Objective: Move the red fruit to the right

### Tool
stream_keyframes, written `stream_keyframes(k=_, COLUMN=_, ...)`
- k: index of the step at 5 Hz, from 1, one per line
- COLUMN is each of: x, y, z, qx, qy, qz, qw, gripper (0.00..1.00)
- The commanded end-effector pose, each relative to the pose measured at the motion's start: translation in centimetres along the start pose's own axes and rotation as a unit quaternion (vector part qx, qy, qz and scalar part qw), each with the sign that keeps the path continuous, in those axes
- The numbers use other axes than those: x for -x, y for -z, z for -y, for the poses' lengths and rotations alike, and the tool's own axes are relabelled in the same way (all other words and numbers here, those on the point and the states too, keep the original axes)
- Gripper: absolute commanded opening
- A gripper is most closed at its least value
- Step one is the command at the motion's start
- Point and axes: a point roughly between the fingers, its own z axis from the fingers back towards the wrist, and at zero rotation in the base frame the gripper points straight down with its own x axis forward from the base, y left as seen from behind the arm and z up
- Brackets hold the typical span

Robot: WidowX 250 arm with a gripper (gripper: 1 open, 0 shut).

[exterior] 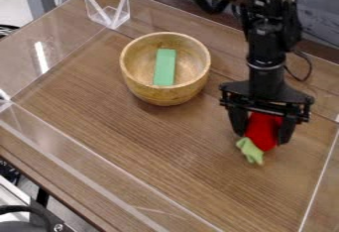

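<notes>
On the wooden bench (pixel 119 147), right of the bowl (pixel 166 67), the pincer (pixel 264 137) is standing with jaws spread around the red fruit (pixel 263 134), which is looking light, soft and squashy, best pinched across its rounded red body.
</notes>
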Motion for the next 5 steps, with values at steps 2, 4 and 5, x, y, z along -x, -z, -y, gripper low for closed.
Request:
stream_keyframes(k=2, x=-0.7, y=-1.9, z=3.4, qx=0.011, qy=0.021, qz=0.039, qw=0.999, gripper=1.0)
stream_keyframes(k=4, x=-1.5, y=-3.3, z=2.3, qx=0.01, qy=-0.009, qz=0.051, qw=0.9986, gripper=1.0)
stream_keyframes(k=5, x=-1.7, y=-4.1, z=1.2, qx=0.012, qy=-0.02, qz=0.056, qw=0.9981, gripper=1.0)
